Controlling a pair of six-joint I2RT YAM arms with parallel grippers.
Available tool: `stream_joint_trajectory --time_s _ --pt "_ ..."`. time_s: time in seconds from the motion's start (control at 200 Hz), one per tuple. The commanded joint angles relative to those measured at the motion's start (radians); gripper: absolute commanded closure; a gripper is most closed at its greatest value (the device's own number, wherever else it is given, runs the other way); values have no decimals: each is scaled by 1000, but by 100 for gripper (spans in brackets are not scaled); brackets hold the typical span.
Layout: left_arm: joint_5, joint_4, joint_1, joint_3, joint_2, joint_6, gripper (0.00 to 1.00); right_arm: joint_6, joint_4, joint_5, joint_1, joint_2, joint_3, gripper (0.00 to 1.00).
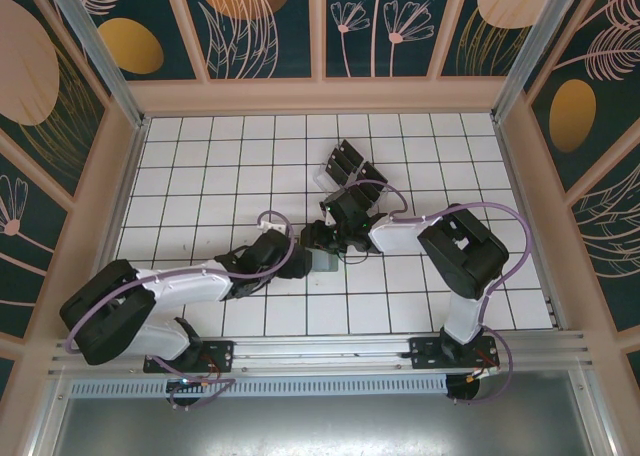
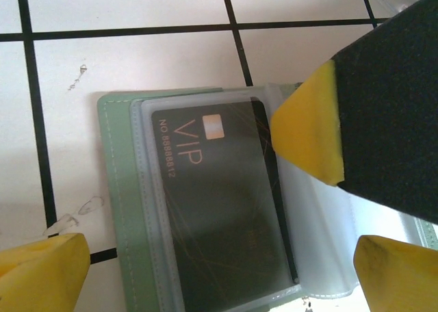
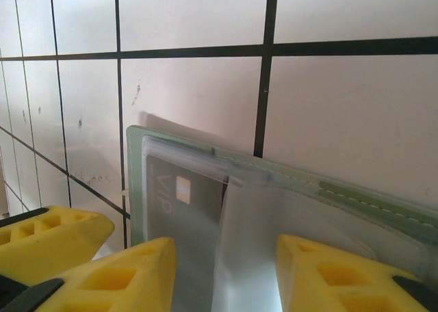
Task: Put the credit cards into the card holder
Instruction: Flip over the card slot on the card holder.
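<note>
While the card holder [image 1: 325,264] is lying open near the middle of the white tiled surface [image 1: 200,156], slightly toward its near edge, it is being shown as a soft grey-green rectangle [image 2: 123,209] with a stitched border and a clear, glossy plastic pocket. One credit card [image 2: 219,216], flat, black and round-cornered, with pale "VIP" lettering and a small pale chip, is being seen within that pocket's outline. Whether it is fully seated cannot be told, since its lower end is being cut off by the frame.

The left arm is being stretched low from the near left corner. The left gripper [image 2: 222,257] is being held released above the holder, its yellow fingers spread wide to either side and nothing grasped.

The right arm is being folded in from the near right corner, elbow raised. The right gripper [image 3: 222,264] is being kept partly spread, with one yellow wedge-shaped fingertip [image 2: 308,131] being pressed at the card's edge. No clamp on anything can be made out.

Toward the far edge, a clear rack [image 1: 345,163] with further dark cards is being shown too small for detail.
</note>
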Motion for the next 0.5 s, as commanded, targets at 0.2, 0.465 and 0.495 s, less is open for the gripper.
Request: stream_joint_trajectory --time_s 0.2,0.465,0.495 --pt "-48 16 -10 27 68 20 1 20 21 -13 -7 1 -23 57" --pt "-129 -38 -16 10 110 -20 2 22 25 -17 -11 -20 -21 57" --pt "-135 -44 -17 9 114 -26 1 23 24 -18 -13 -26 -21 57"
